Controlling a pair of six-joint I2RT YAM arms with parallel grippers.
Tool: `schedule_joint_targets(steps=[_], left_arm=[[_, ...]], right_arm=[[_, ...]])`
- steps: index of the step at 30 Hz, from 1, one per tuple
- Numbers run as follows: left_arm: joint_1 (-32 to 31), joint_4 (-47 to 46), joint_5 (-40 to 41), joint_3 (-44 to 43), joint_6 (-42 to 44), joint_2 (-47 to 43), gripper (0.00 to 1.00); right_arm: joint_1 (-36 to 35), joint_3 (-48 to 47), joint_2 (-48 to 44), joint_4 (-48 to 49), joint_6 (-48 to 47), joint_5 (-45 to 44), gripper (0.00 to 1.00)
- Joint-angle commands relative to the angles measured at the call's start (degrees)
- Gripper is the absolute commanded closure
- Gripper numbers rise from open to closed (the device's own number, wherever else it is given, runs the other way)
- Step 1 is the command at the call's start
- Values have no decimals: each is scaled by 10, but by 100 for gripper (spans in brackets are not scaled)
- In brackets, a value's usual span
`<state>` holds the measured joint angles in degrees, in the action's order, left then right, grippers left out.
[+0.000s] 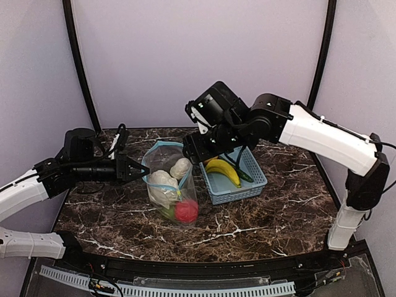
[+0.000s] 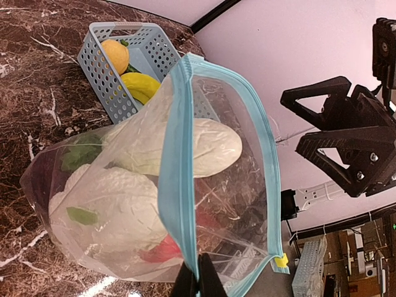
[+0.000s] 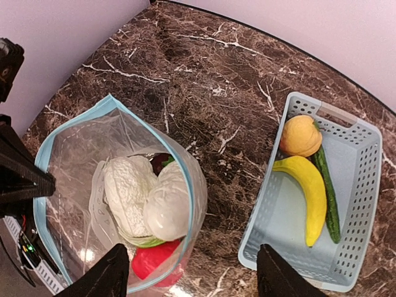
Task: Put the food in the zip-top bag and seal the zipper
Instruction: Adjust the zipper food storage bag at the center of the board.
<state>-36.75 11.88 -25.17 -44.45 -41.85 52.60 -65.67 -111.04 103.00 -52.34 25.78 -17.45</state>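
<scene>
Teal and thin, the zipper strip is the weak spot. The left end effector seems clamped on it, though the view crops the fingers, and a slip would collapse the mouth. The right end effector, spread and empty, could snag the rim when loading the long yellow banana from the light blue lattice basket. The clear, crinkly zip-top bag stands gaping on the dark marble tabletop, holding white cauliflower and a red apple.

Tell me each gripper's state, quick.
Left gripper: shut on the zipper of the zip-top bag.
Right gripper: open, holding nothing.
</scene>
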Motion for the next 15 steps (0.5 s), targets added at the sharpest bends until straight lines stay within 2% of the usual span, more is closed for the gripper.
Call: schedule_joint_targets(steps=[1,4,6,15], left_arm=[[3,10,14,9,4,-19,99],[3,16,19,10,4,-25,99],[3,20,22,12,5,-29,99],[3,14,20,19,3,-40,99]], right_arm=[[-1,21,-56,1,5,-47,27],[1,45,-84,-7,8,-82,18],[10,65,-104,-11,13,-94,16],[121,177,-133,3,7,-32,29]])
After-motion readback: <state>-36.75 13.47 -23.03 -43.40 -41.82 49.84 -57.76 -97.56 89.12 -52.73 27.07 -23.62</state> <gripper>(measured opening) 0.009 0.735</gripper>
